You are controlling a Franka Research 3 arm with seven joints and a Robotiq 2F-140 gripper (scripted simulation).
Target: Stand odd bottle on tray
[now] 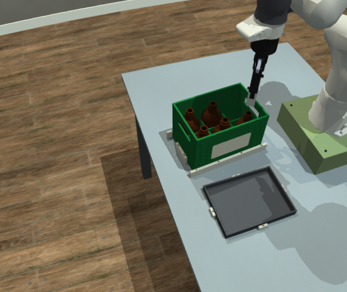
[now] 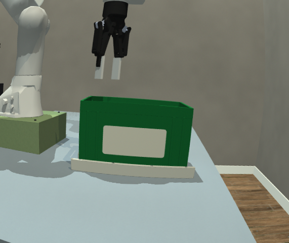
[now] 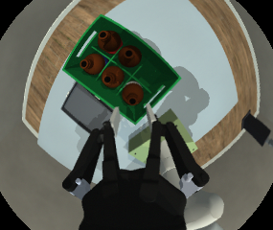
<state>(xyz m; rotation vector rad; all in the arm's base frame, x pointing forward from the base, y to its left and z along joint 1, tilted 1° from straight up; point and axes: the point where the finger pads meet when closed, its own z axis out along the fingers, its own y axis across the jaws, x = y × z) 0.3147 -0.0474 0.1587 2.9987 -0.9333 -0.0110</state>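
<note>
Several brown bottles stand in the green crate (image 1: pixel 205 154) (image 2: pixel 136 120) (image 3: pixel 162 72). In the top view the back row has a left bottle (image 1: pixel 189 120) (image 3: pixel 109 42) and a middle bottle (image 1: pixel 211 117) (image 3: pixel 129 57); its right cell is empty. The front row has a left bottle (image 1: pixel 203 132) (image 3: pixel 93 63), a middle bottle (image 1: pixel 225 125) (image 3: pixel 112 77) and a right bottle (image 1: pixel 247 117) (image 3: pixel 132 94). I cannot tell which neck differs. My gripper (image 1: pixel 250 101) (image 2: pixel 107 78) (image 3: pixel 132 111) is partly open and empty, above the crate's right end. The dark tray (image 1: pixel 239 204) (image 3: pixel 85 107) holds nothing.
A pale rail (image 1: pixel 228 160) (image 2: pixel 132 170) runs along the crate's front, with more blocks (image 1: pixel 180 152) at its left end. Small pale blocks (image 1: pixel 262 226) edge the tray. The green robot base block (image 1: pixel 299 144) (image 2: pixel 10 135) stands right of the crate in the top view.
</note>
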